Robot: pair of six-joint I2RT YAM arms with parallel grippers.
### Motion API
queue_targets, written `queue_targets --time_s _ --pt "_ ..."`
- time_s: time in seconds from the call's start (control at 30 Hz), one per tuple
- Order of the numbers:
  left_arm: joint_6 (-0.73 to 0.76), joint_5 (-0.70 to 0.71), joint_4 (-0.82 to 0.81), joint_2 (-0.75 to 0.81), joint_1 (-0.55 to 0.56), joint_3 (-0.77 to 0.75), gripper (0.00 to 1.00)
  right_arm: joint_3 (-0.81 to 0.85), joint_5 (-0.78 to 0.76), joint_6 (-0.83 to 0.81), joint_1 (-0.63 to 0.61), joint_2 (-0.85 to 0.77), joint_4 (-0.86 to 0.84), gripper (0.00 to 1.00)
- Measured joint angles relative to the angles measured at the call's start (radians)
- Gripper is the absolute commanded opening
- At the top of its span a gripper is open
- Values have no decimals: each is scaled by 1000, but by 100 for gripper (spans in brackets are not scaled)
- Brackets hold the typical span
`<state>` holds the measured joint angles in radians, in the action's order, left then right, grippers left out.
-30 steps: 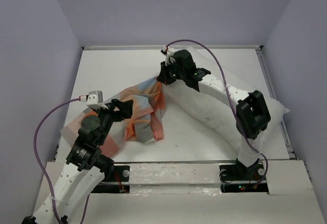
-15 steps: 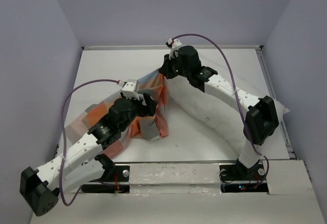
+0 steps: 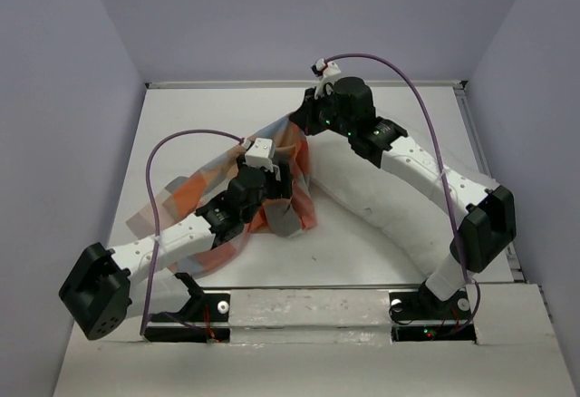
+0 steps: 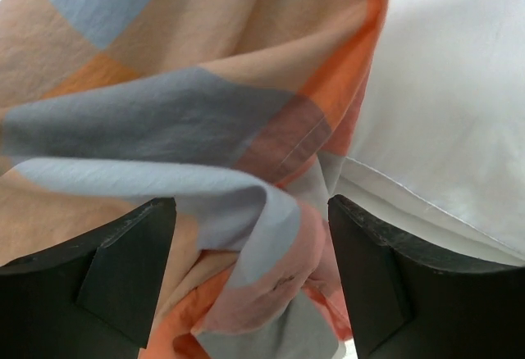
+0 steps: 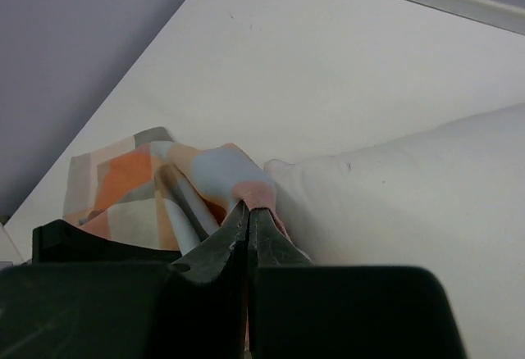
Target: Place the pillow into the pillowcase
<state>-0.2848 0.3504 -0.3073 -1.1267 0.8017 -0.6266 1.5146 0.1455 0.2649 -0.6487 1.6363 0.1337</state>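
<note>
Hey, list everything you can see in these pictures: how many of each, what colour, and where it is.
pillow: one, plain white, lying diagonally across the right half of the table.
pillowcase: one, orange, light blue and grey-brown checks, bunched left of centre, meeting the pillow's far end.
table: one, white, under everything.
walls: lavender, on three sides.
cables: two, purple, one looping over each arm.
left arm: one, white and black, reaching in from the near left.
right arm: one, white and black, stretched over the pillow.
left gripper: open, pillowcase folds between its fingers.
right gripper: shut on the pillowcase by the pillow's far end.
</note>
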Motion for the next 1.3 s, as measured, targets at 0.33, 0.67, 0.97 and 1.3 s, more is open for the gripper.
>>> queue_targets --time_s 0.33,0.67,0.97,1.3 --pt "76 37 -123 -72 64 -21 72 -39 13 44 0 0 1 0" --pt "136 127 -167 -275 51 -150 34 -100 39 73 0 -26 -14 0" --pt "149 163 -130 -135 33 -106 0 -108 -17 51 5 -56 -14 0" --pt "104 78 225 206 27 -204 0 -65 52 -21 -40 -89 47 14"
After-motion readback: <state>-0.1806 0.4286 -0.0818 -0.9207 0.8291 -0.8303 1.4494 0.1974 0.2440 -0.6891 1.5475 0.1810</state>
